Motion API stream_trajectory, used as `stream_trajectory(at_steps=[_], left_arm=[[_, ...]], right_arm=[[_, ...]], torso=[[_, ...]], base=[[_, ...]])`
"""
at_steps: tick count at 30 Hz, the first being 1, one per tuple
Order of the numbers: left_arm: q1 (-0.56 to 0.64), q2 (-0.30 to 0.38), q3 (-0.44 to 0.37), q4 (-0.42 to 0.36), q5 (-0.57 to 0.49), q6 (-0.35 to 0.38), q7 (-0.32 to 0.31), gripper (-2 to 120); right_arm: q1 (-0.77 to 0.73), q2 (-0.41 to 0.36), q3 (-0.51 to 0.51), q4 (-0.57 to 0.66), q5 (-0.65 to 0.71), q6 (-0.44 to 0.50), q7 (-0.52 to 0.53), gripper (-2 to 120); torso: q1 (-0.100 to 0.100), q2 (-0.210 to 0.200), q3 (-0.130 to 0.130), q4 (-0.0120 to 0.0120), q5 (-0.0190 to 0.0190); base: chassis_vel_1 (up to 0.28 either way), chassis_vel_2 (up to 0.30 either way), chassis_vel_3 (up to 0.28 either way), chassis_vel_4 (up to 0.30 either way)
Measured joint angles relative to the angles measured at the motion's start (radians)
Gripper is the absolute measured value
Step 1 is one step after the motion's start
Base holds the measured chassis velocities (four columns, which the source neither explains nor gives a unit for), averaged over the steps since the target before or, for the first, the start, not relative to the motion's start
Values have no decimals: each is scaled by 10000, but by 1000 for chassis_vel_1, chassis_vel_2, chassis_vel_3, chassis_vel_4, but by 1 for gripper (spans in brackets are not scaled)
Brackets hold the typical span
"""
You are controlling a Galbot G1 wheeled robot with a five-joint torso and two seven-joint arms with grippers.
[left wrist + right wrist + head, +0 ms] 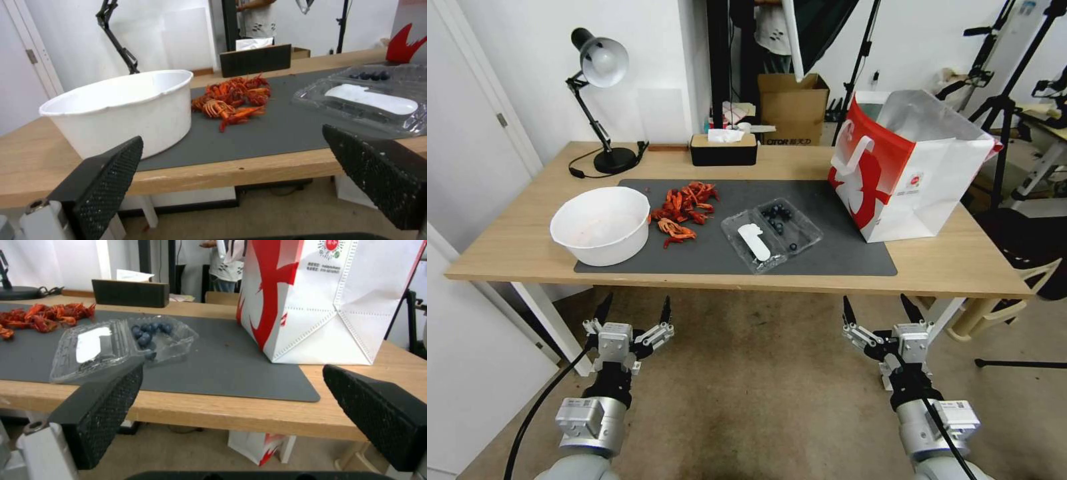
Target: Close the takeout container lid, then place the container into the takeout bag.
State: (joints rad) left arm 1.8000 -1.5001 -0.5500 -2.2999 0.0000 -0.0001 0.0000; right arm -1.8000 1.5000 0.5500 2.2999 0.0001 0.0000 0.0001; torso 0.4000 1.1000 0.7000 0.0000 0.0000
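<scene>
The takeout container (772, 233) lies open flat on the grey mat (840, 257), its berry half (162, 336) toward the bag. Its lid (754, 244), with a white oblong sticker (92, 342), rests flat on the mat's near side. The lid (373, 101) also appears beyond the left fingers. The takeout bag (907, 170) stands upright and open at the mat's right end, red panel facing left. My left gripper (633, 316) hangs open in front of the table's front edge, in line with the bowl. My right gripper (879, 313) is open too, in front of the edge, right of the container.
A round white bowl (602, 224) sits at the mat's left end, with a pile of red crayfish shells (684, 208) beside it. A black desk lamp (602, 100) and a black tissue box (724, 149) stand at the table's back. Tripods crowd the right.
</scene>
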Motion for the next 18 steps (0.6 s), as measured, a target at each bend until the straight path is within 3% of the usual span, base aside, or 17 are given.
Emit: stream_trajectory(at_steps=[18], left_arm=[[0, 0, 0, 0, 0, 0, 0, 100]], right_arm=[[0, 0, 0, 0, 0, 0, 0, 100]], torso=[[0, 0, 0, 0, 0]], base=[[0, 0, 0, 0]])
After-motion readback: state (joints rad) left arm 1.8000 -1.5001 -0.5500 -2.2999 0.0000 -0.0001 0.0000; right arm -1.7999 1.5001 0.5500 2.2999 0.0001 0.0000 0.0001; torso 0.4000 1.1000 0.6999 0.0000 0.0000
